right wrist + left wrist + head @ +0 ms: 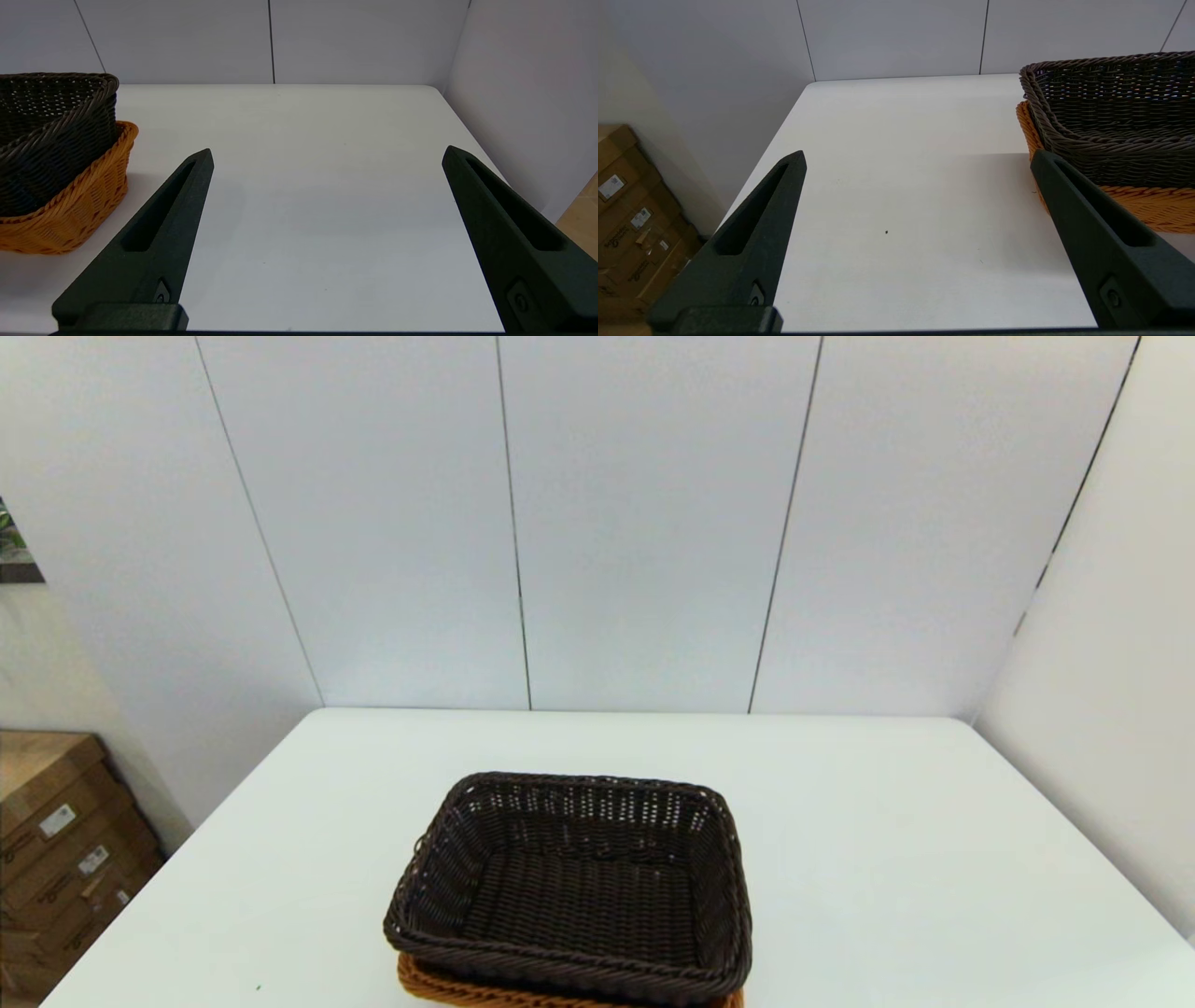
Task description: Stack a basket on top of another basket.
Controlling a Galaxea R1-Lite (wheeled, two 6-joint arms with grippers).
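Fingers on left gripper [917, 158] & right gripper [327, 154] spread apart, empty, near table [887, 859] edge. Dark basket [574, 887] nested in orange-tan basket [439, 985].

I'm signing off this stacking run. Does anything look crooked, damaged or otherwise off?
Nothing stands out. The dark basket sits nested in the orange basket, rims roughly parallel, no visible damage. The left claw and right claw are open over bare white table, clear of both baskets.

The dark brown basket [574, 887] sits nested atop the orange-tan basket [439, 985].
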